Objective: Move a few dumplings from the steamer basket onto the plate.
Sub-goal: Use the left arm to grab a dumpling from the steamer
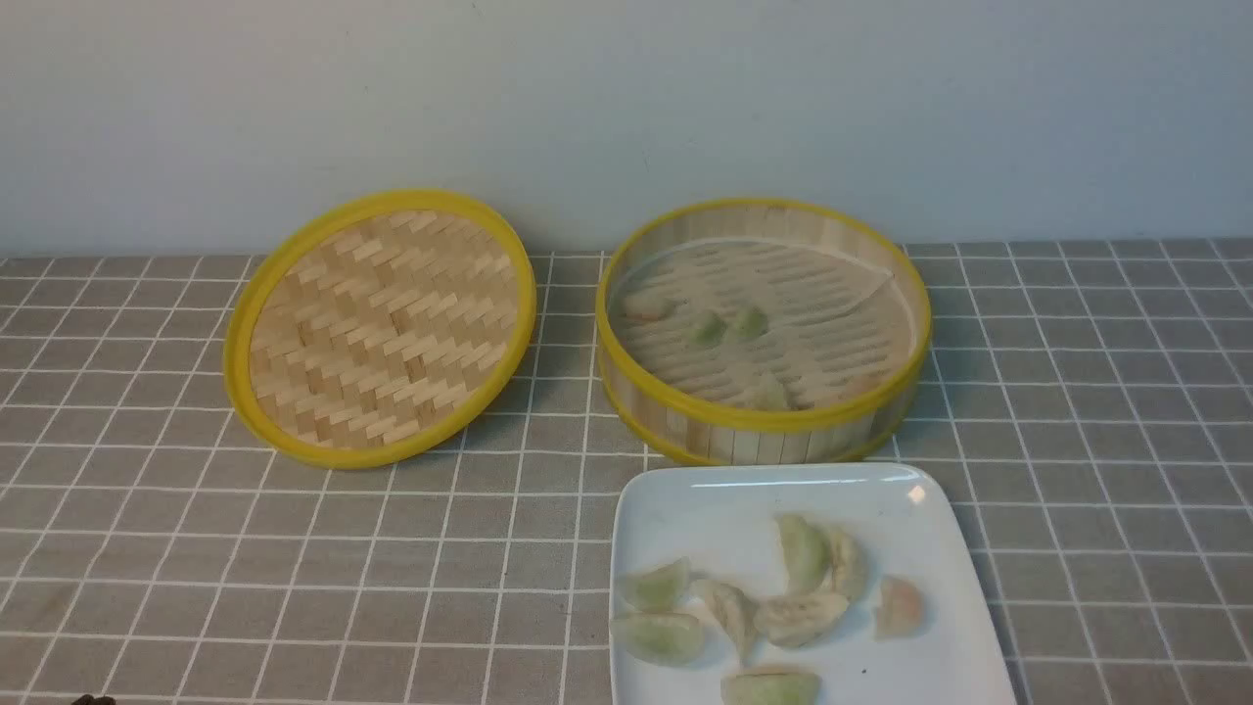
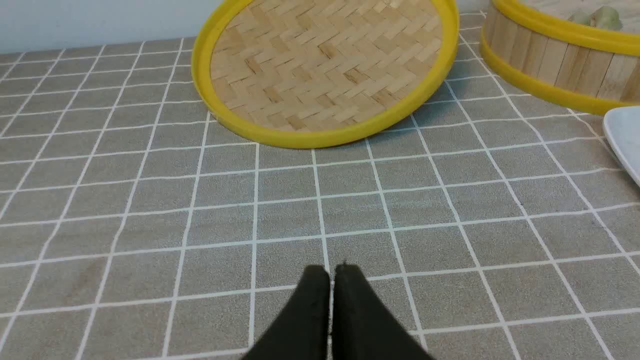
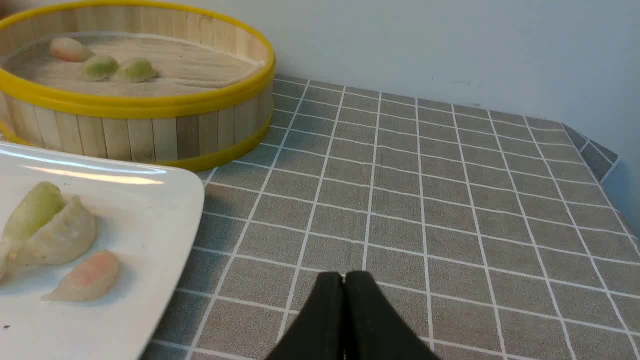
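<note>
The steamer basket [image 1: 764, 421] stands at the back right of centre and holds several dumplings [image 1: 729, 325]. It also shows in the right wrist view [image 3: 150, 132] and the left wrist view [image 2: 545, 55]. The white square plate [image 1: 715, 499] lies in front of it with several dumplings [image 1: 798, 617] on it. The plate also shows in the right wrist view [image 3: 150, 200], with a pinkish dumpling [image 3: 85, 282] near its edge. My left gripper [image 2: 331, 270] is shut and empty, low over the cloth in front of the lid. My right gripper [image 3: 344, 275] is shut and empty, to the right of the plate. Neither gripper shows in the front view.
The shallow woven lid [image 1: 377, 328] leans tilted at the back left, also in the left wrist view [image 2: 325, 70]. A grey checked tablecloth [image 1: 196, 548] covers the table. A pale wall runs behind. The table's right corner [image 3: 600, 155] is far off, at the back.
</note>
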